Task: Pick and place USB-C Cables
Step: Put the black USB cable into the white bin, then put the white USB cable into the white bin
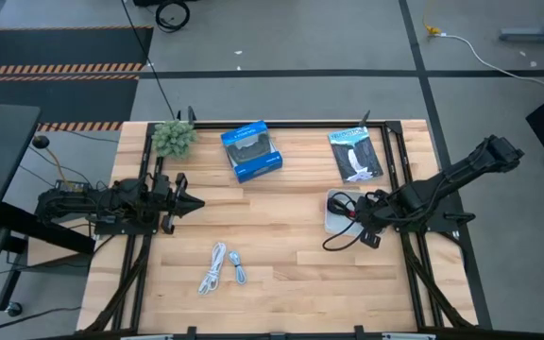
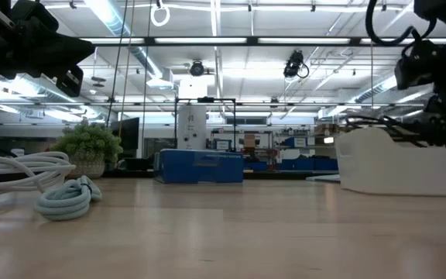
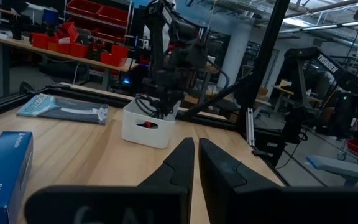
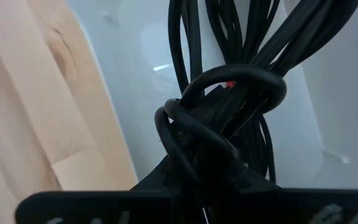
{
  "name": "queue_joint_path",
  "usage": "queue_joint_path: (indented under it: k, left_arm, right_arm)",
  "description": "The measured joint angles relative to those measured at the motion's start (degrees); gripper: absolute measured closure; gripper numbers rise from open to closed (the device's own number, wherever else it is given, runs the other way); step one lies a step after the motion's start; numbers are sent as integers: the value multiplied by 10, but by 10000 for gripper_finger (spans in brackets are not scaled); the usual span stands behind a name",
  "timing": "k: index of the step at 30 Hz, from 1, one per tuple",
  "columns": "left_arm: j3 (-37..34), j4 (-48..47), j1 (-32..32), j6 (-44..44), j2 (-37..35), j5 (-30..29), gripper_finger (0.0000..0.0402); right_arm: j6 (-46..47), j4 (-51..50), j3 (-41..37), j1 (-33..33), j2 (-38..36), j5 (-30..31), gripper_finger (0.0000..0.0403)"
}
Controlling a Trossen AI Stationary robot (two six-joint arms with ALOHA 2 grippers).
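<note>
My right gripper [image 1: 355, 213] is shut on a black USB-C cable bundle [image 4: 229, 93] over the small white bin [image 1: 334, 217] at the table's right. A black strand [image 1: 333, 243] loops from there through the air on the bin's near side. The white cable [image 1: 213, 267] and the pale blue-grey cable [image 1: 239, 270] lie loosely coiled on the table's near middle; both also show in the low view, white [image 2: 14, 169] and blue-grey [image 2: 64, 198]. My left gripper [image 1: 195, 204] is shut and empty, above the table's left side. My right gripper pinches the black bundle between its two fingers just below the loop wrapped around its strands [image 4: 194, 158]. The fingers point down into the white bin [image 4: 129, 74]. The bundle's strands reach on into the bin; whether they rest on its floor is hidden.
A small potted plant [image 1: 173, 138] and a blue box stand at the far left and middle. A dark flat package [image 1: 357, 154] lies at the far right. Black frame rails run along both table sides. Bare wood lies between the arms.
</note>
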Motion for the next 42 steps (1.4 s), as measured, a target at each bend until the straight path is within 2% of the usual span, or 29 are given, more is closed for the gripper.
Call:
queue_joint_path:
  k: [15, 23, 28, 36, 39, 42]
  left_arm:
    - [0, 0, 0, 0, 0, 0, 372]
    - [0, 0, 0, 0, 0, 0, 372]
    - [0, 0, 0, 0, 0, 0, 372]
    - [0, 0, 0, 0, 0, 0, 372]
    - [0, 0, 0, 0, 0, 0, 372]
    - [0, 0, 0, 0, 0, 0, 372]
  right_arm:
    - [69, 69, -84, -23, -1, -29, 362]
    - [77, 66, -84, -33, 0, -30, 357]
    - [65, 74, -72, -33, 0, -37, 337]
    - [66, 75, -67, -36, 1, -61, 279]
    - [66, 56, -47, -42, 1, -92, 263]
    - [59, 14, -10, -48, 1, -97, 256]
